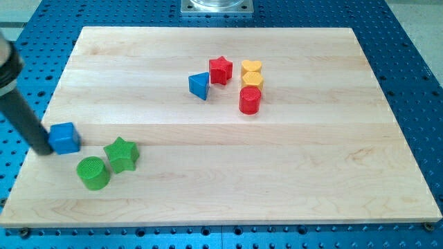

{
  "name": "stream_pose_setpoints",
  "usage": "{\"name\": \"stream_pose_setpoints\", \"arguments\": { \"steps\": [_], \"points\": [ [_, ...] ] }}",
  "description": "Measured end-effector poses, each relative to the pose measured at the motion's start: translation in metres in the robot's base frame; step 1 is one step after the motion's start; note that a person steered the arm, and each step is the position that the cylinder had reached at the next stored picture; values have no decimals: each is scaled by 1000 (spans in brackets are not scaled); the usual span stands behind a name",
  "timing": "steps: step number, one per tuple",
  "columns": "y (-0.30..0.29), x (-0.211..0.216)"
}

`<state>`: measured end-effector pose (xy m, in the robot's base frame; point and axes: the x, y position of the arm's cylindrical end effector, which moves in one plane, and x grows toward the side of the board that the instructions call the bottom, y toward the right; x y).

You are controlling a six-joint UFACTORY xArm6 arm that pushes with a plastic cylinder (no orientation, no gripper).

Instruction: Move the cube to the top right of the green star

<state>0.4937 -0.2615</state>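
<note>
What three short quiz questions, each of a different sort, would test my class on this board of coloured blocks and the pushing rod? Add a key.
1. True or false: my tip is at the view's right of the blue cube.
2. Which block lies nearest the green star? A) the red star B) the green cylinder C) the blue triangle
3. Fill in: the red cylinder sits just below two ______ blocks.

Key
1. False: the tip is against the cube's left side.
2. B
3. yellow
</note>
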Motion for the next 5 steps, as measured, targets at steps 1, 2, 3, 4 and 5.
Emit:
{"name": "stream_pose_setpoints", "arguments": {
  "steps": [1, 2, 3, 4, 5],
  "points": [
    [48, -32],
    [31, -11],
    [-14, 17],
    [38, 16],
    [94, -26]
  ]
}}
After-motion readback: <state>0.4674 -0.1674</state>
